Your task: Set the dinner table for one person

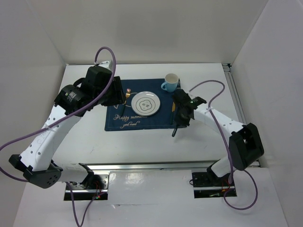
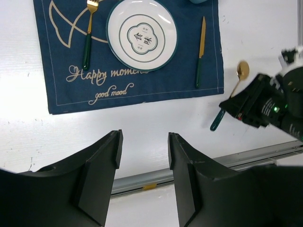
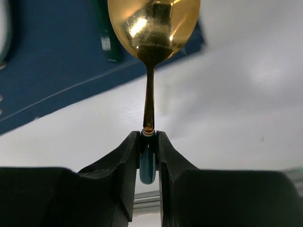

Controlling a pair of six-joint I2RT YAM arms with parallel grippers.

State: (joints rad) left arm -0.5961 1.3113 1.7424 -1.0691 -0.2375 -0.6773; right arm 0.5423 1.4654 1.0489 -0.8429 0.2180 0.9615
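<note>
The white dinner table (image 1: 85, 137) carries a navy placemat (image 1: 142, 122) with a white plate (image 1: 145, 104) on it. In the left wrist view a gold fork with a green handle (image 2: 87, 33) lies left of the plate (image 2: 142, 34) and a matching knife (image 2: 200, 52) lies right of it. My right gripper (image 3: 149, 137) is shut on the teal handle of a gold spoon (image 3: 154, 26), held at the mat's front edge, near its right corner. My left gripper (image 2: 144, 146) is open and empty, high over the mat's left side (image 1: 116, 99).
A light blue cup (image 1: 170, 82) stands at the mat's far right corner. White walls close in the table at the back and both sides. A metal rail (image 2: 236, 161) runs along the near edge. Purple cables loop from both arms.
</note>
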